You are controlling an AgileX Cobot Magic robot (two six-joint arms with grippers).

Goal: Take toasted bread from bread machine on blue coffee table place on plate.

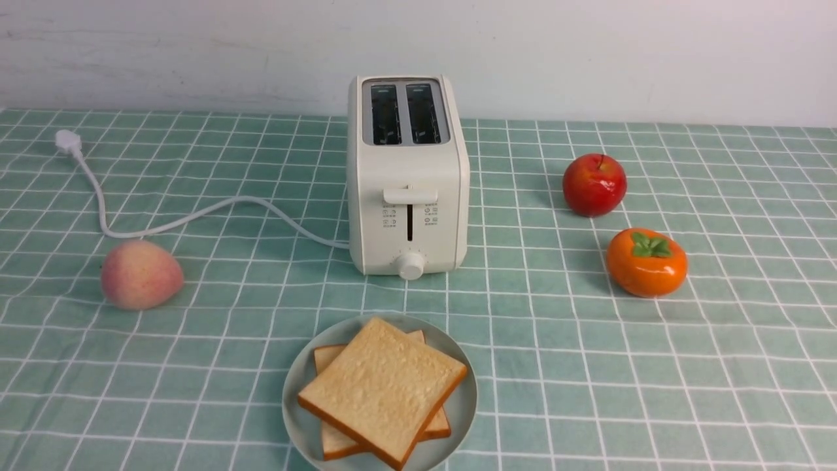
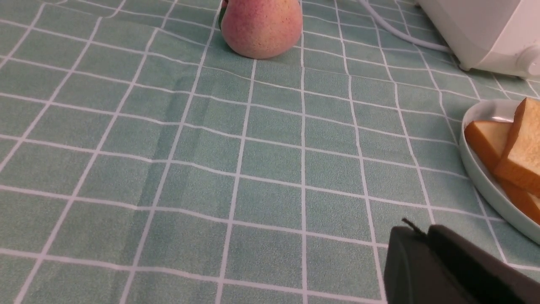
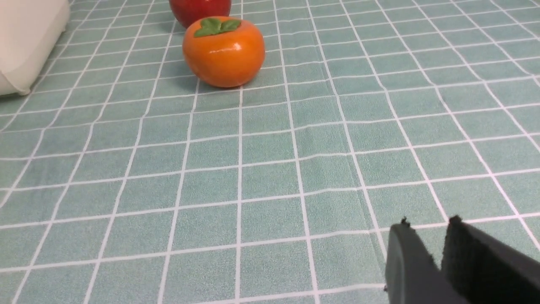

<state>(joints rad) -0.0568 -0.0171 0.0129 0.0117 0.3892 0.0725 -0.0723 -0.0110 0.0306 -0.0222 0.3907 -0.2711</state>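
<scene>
Two slices of toasted bread lie stacked on the plate at the front middle of the blue coffee table. The top slice lies askew over the lower one. Behind them stands the bread machine, both slots dark and empty, its lever up. Neither arm shows in the front view. In the left wrist view my left gripper hangs shut over bare cloth, a little short of the plate and the bread. My right gripper stands slightly open over bare cloth, nothing between its fingers.
A peach lies left of the bread machine, with the white cord and plug behind it. A red apple and an orange persimmon sit to the right. A pale wall closes off the back.
</scene>
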